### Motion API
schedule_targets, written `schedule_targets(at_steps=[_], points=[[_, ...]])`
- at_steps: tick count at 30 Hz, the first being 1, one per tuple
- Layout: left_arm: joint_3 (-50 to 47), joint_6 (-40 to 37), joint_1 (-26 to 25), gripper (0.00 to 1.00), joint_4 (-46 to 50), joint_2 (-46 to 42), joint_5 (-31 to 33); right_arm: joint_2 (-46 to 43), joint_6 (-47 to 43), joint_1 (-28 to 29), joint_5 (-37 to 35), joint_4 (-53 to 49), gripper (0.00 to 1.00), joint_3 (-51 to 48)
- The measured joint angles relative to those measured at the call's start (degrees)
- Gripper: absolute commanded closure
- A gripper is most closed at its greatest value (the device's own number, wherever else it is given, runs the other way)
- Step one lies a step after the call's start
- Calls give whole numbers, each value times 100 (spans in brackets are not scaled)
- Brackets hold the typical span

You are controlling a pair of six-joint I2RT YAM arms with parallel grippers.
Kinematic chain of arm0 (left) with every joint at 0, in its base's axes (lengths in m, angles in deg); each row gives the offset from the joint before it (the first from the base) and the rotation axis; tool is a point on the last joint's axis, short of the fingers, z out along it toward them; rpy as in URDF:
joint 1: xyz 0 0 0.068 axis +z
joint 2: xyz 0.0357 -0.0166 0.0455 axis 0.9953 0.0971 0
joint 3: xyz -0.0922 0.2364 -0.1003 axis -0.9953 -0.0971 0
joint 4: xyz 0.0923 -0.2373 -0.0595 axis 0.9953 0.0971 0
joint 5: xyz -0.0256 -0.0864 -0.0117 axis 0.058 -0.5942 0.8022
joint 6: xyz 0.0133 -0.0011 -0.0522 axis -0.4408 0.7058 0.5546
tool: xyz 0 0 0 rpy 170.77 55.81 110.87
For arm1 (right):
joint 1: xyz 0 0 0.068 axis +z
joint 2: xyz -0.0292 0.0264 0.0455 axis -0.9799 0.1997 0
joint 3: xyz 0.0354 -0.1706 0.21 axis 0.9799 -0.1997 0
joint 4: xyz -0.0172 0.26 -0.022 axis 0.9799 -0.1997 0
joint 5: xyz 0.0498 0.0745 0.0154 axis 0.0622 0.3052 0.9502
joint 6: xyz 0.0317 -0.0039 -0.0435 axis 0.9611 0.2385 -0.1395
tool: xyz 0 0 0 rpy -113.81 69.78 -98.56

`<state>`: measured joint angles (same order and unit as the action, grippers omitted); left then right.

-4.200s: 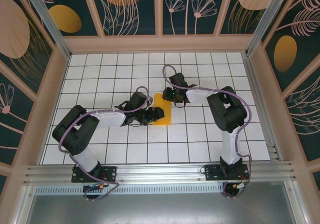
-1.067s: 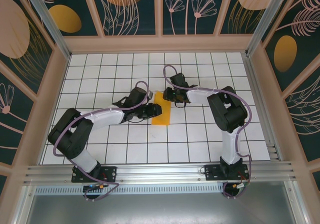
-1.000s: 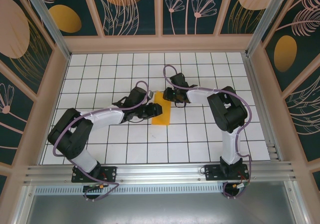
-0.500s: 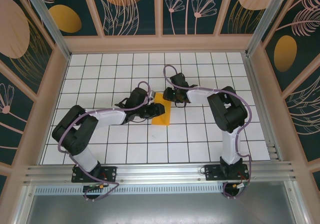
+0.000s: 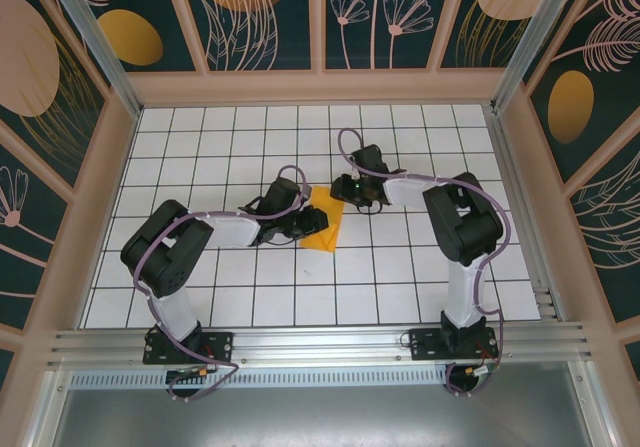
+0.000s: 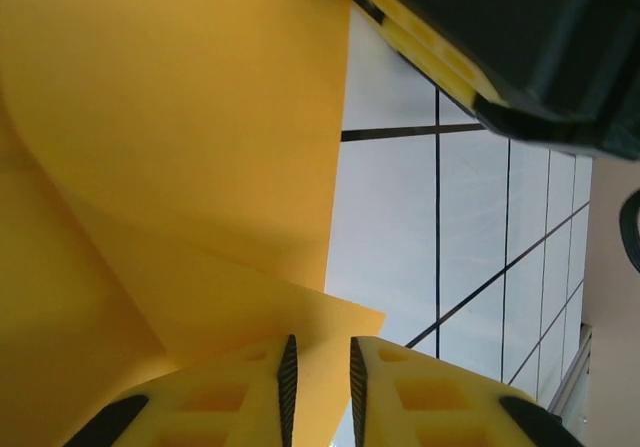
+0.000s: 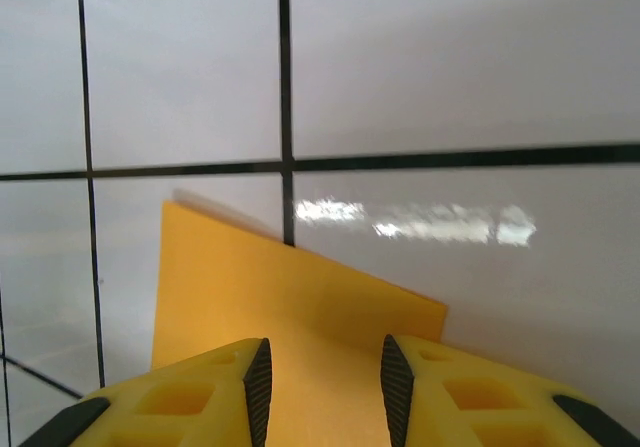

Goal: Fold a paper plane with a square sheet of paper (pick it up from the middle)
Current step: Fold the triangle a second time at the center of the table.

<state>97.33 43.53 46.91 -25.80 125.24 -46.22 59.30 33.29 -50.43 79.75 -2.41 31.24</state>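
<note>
Narrower than before, the left tool (image 5: 308,224) was closing on the thin orange-yellow paper sheet (image 5: 326,233) on the white bench (image 5: 200,137) — right tool (image 5: 344,195) half-open astride its far corner — early folds only, no plane yet.

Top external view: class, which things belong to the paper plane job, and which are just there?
Job: square sheet of paper, part-folded; left end effector; right end effector.
Just there: gridded table; patterned walls; metal rail.
</note>
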Motion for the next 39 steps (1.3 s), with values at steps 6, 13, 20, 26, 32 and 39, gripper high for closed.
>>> schedule_targets(at_steps=[6,13,20,26,32,39], points=[[0,11,0,82,2,0,157,-575,-166,-122,459,-4,62,-444],[0,15,0,85,0,0,245,-1305,-227,-26,957,39,62,-1152],[0,35,0,88,0,2,251,-1320,-267,46,1329,44,66,-1373],[0,37,0,89,0,2,251,-1241,-264,46,1587,225,67,-1375],[0,37,0,90,2,2,249,-1060,-269,46,1676,262,68,-1375],[0,37,0,90,0,2,251,-979,-413,63,1943,293,83,-1375]])
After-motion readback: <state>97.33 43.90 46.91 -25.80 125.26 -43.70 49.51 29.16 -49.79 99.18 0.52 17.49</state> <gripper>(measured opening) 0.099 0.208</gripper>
